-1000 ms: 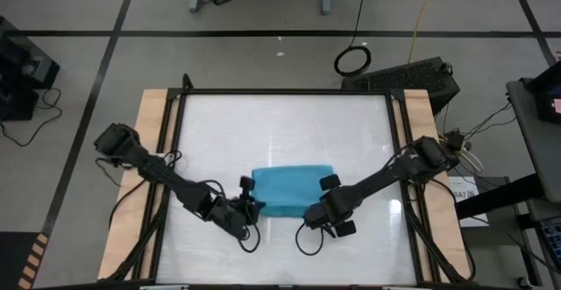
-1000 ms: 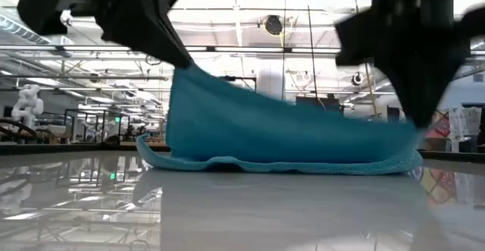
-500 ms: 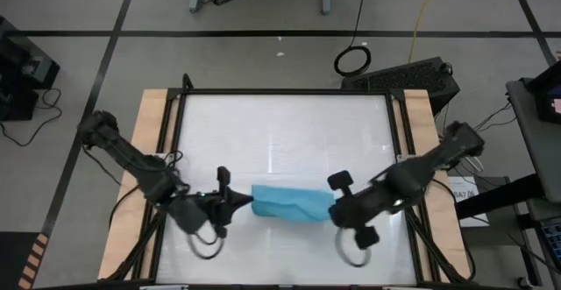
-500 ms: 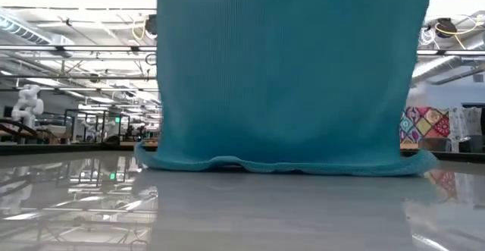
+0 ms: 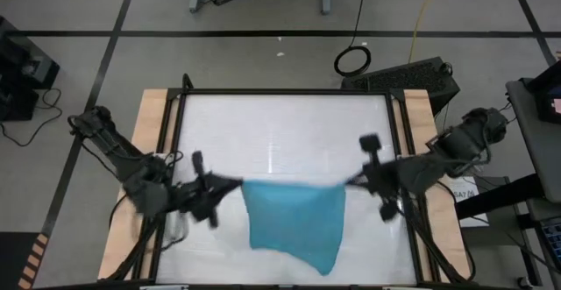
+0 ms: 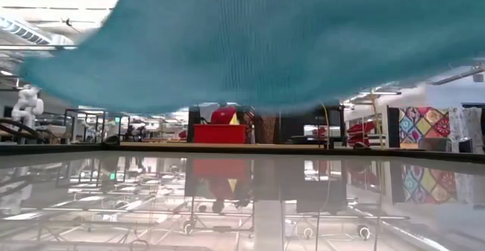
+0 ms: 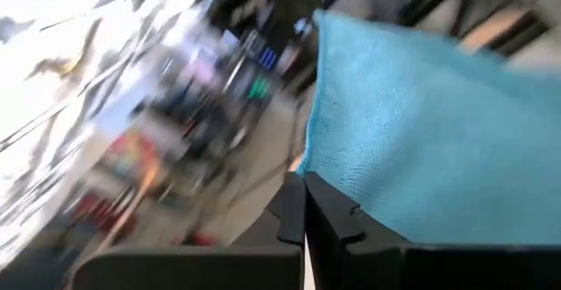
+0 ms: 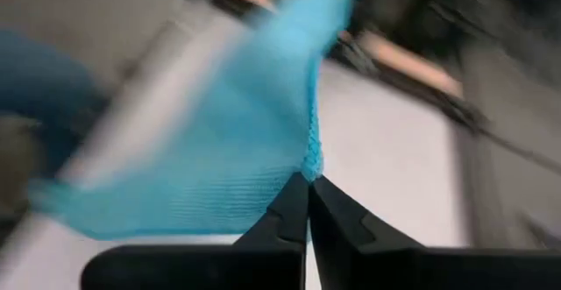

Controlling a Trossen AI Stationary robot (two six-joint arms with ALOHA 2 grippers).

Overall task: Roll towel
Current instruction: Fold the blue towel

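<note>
The turquoise towel [image 5: 294, 222] is spread out in the air above the near half of the glass table [image 5: 280, 123]. Its far edge runs taut between my two grippers, and the rest trails toward the near edge. In the low view the towel [image 6: 258, 39] fills the top of the picture, clear of the tabletop. My left gripper [image 5: 235, 183] is shut on the towel's far left corner, and my right gripper [image 5: 349, 183] on its far right corner. Both show shut in their wrist views, the left gripper [image 7: 304, 204] and the right gripper [image 8: 307, 194]. My left gripper pinches the towel's corner [image 7: 309, 173] between its two shut fingers, coming about level from the table's left. The cloth spreads away from the fingertips, lifted clear of the table. My right gripper pinches the opposite corner [image 8: 310, 166] at its fingertips, coming from the table's right and slanting down. The cloth fans out beyond the fingers and hangs clear of the table; the edge toward the other gripper is drawn taut.
The table has wooden strips and black rails along its left side [image 5: 158, 150] and right side [image 5: 412, 141]. A black box [image 5: 412, 78] and a cable coil [image 5: 352, 60] lie on the floor beyond the far right corner. Bare glass lies beyond the towel.
Both grippers have risen and drawn apart, the left toward the table's left edge and the right toward its right edge. The towel, whose lower edge lay on the table, has been lifted clear, opened out and swung toward the near edge.
</note>
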